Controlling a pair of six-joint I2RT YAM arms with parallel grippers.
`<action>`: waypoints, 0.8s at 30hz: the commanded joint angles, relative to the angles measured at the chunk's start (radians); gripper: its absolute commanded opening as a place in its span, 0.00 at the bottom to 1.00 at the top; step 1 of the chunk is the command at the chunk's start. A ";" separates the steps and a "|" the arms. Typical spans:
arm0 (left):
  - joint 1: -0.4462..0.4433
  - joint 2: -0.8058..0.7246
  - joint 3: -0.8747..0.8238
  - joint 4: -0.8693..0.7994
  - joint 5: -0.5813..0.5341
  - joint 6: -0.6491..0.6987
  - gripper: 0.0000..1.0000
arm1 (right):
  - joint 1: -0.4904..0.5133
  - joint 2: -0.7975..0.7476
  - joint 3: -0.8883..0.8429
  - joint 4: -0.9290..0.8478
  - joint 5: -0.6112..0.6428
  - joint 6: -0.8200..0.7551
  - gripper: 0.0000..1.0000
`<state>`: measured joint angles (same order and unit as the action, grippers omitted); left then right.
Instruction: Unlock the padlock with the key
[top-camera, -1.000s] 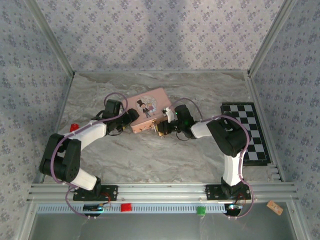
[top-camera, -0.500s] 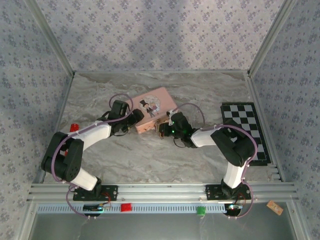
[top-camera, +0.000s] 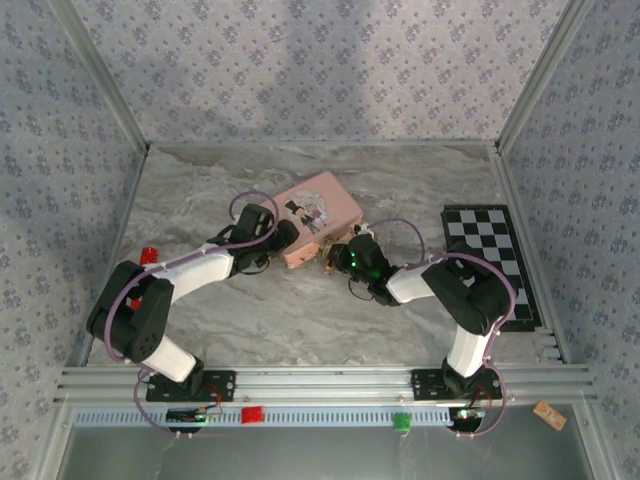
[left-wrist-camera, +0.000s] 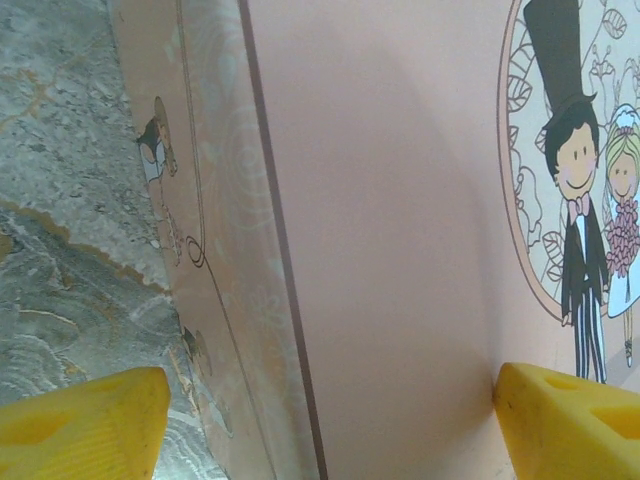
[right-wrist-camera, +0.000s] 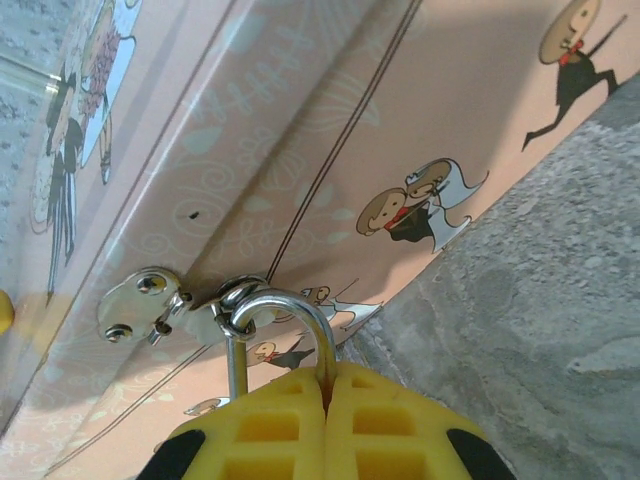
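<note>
The padlock (right-wrist-camera: 285, 305) hangs by its silvery shackle from the hasp (right-wrist-camera: 150, 300) on the front of the pink cartoon-printed tin (top-camera: 322, 203). My right gripper (right-wrist-camera: 328, 385) is shut on the padlock; one leg of the shackle runs down between its yellow pads and the body is hidden by the fingers. In the top view this gripper (top-camera: 334, 259) sits at about the middle of the tin's front side. My left gripper (left-wrist-camera: 330, 420) stands open, wide astride the tin's (left-wrist-camera: 400, 200) left edge, one finger beside the tin's side wall, the other over the lid. The key is out of view.
A black-and-white chessboard (top-camera: 495, 262) lies at the right side of the marble table. A small red object (top-camera: 149, 254) stands by the left arm. A red block (top-camera: 251, 414) and a green block (top-camera: 401, 421) sit on the front rail.
The tin has slid to the right and a little back, turning slightly. Both grippers have moved along with it, the left one reaching farther right, the right one staying on the padlock.
</note>
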<state>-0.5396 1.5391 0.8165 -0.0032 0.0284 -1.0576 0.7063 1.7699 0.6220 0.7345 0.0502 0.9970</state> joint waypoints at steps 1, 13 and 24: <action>-0.028 0.037 0.009 -0.080 0.009 0.002 0.84 | -0.021 -0.026 -0.011 0.122 0.031 0.084 0.00; -0.045 0.072 0.019 -0.074 0.001 0.004 0.84 | -0.093 -0.011 -0.015 0.217 0.033 0.166 0.00; -0.044 0.082 0.024 -0.071 -0.004 -0.012 0.84 | -0.163 0.017 0.010 0.261 -0.015 0.206 0.00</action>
<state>-0.5793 1.5879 0.8436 0.0418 0.0360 -1.0679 0.5678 1.7893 0.5953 0.8879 0.0162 1.1713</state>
